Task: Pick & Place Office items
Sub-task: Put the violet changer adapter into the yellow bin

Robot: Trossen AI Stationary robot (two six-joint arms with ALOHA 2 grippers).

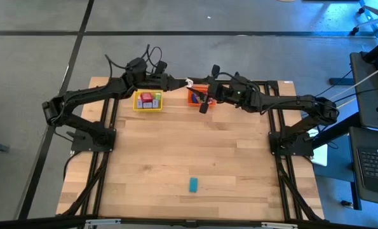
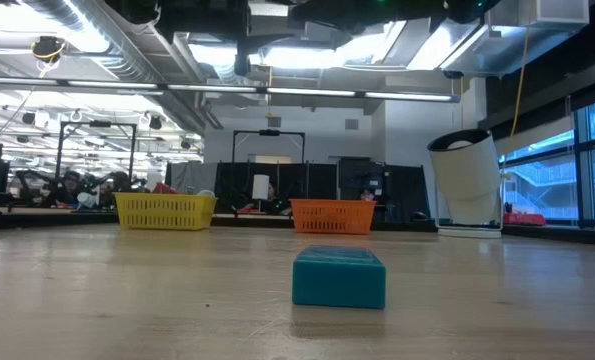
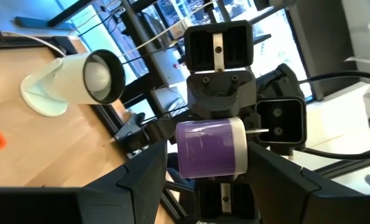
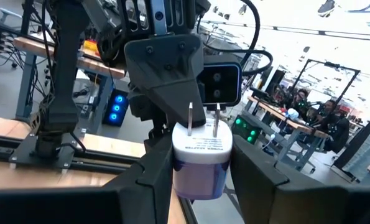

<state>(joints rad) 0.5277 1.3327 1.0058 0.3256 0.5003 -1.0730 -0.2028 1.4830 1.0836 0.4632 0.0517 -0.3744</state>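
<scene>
A small plug adapter (image 4: pixel 200 158), lilac body with a white end and two metal prongs, hangs in the air between both grippers, over the gap between the trays (image 1: pixel 189 81). My right gripper (image 4: pixel 201 177) is shut on it. My left gripper (image 3: pixel 209 163) faces it head-on and is open, with one finger off the prong end and one off the lilac end (image 3: pixel 209 148). A teal block (image 1: pixel 193 184) lies flat near the table's near edge (image 2: pixel 339 277). Red and lilac pieces (image 1: pixel 148 99) sit in the yellow tray. My right gripper pinches the adapter's body across its sides (image 4: pixel 178 168) between its two fingers (image 4: pixel 150 180). It comes in level from the table's right. The adapter is lifted clear, its prongs (image 4: pixel 203 118) pointing at one left finger. My left gripper: whether its fingers touch the adapter's ends, I cannot tell.
The yellow tray (image 1: pixel 138 105) and the orange tray (image 1: pixel 190 100) stand side by side at the table's far edge, under the arms. A white round lamp with a dark rim (image 3: pixel 79 78) stands off to the right (image 2: pixel 467 180). Bare wood lies between the trays and the teal block.
</scene>
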